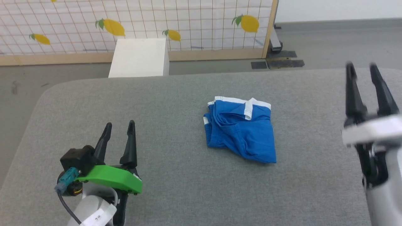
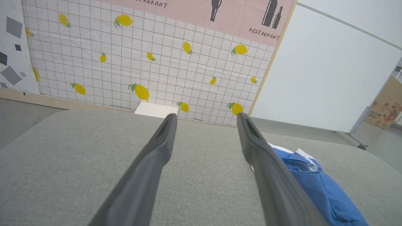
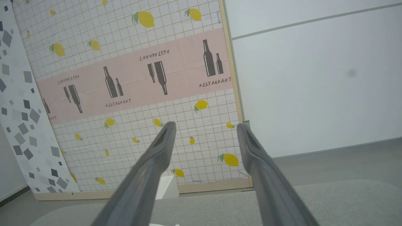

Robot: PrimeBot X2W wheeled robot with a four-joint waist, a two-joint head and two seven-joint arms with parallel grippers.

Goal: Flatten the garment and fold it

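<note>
The garment [image 1: 241,128] is a bright blue bundle with white trim, lying folded and rumpled near the middle of the grey table [image 1: 176,103]. Low on the left of the head view, my left gripper [image 1: 119,125] stands open over bare cloth, well to the left of the garment. In the left wrist view the garment [image 2: 317,185] lies to the right of that gripper [image 2: 205,116], partly behind its right finger. My right gripper [image 1: 361,67] is raised at the right edge, open, clear of the garment. The right wrist view has its open gripper [image 3: 205,125] pointing at the backdrop.
A white box [image 1: 139,57] stands on the floor beyond the table's far edge. Behind it runs a lemon-print screen [image 1: 176,22] with a wooden frame. Dark floor plates [image 1: 278,63] lie at the screen's right foot. A cardboard box [image 2: 384,108] sits far right.
</note>
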